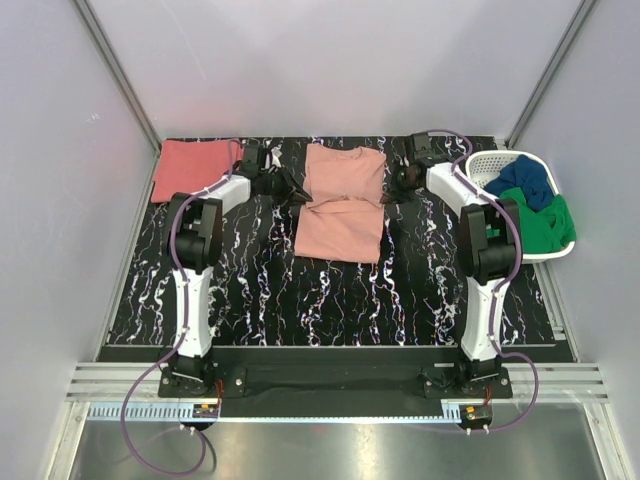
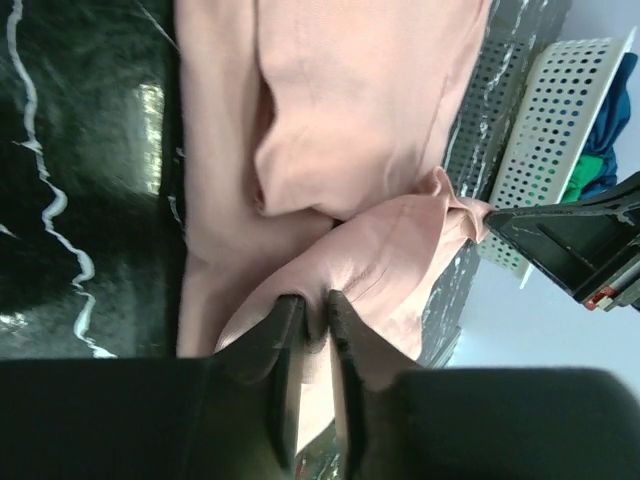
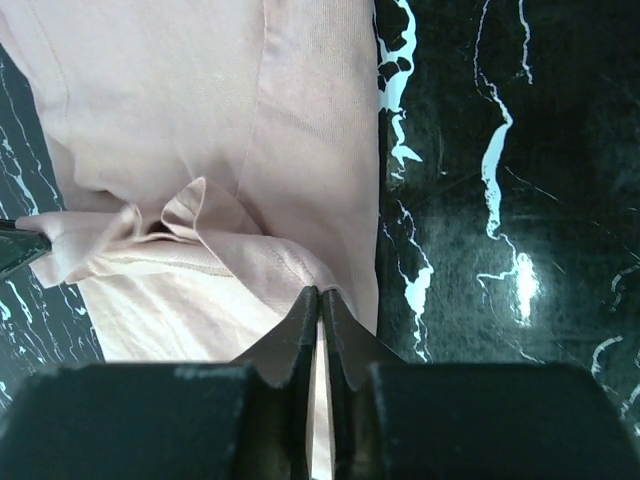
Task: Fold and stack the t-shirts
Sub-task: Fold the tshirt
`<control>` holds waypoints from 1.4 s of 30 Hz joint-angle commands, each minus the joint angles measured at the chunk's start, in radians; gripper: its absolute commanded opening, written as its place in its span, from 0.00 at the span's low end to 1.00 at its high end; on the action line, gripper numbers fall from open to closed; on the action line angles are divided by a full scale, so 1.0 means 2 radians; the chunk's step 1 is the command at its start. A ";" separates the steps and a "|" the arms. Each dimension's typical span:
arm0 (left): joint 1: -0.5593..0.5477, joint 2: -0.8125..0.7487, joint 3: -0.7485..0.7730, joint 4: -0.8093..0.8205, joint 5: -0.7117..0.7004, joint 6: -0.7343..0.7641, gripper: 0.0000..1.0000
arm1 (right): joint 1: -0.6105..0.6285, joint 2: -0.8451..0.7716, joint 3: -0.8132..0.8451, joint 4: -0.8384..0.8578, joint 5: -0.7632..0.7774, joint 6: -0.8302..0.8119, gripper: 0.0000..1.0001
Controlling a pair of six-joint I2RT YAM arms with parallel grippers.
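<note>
Far left, top cam only: coral shirt (image 1: 195,168); wrists: pink shirt (image 2: 350,100) pinched.

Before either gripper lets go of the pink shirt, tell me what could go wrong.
1. The left gripper and right gripper each pinch an edge of the pale salmon-pink t-shirt; cloth could cling to a finger and drag the fold open on release.
2. The fold looks bunched at the middle, so it may sit lopsided.
3. The right arm lies close to the white laundry basket and could nudge it.
</note>
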 commanded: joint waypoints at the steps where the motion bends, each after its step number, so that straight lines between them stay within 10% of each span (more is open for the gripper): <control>1: 0.009 0.007 0.031 0.018 0.008 -0.004 0.24 | -0.002 0.009 0.026 0.014 -0.019 -0.002 0.13; 9: 0.014 0.016 0.057 0.028 0.023 -0.004 0.41 | -0.008 0.028 0.041 0.024 -0.052 0.014 0.29; 32: 0.009 -0.086 -0.036 0.005 -0.092 0.079 0.42 | -0.039 0.056 0.051 0.072 -0.081 0.073 0.38; 42: -0.019 -0.067 0.006 -0.067 -0.135 0.120 0.00 | -0.039 -0.003 0.002 0.052 -0.032 0.041 0.07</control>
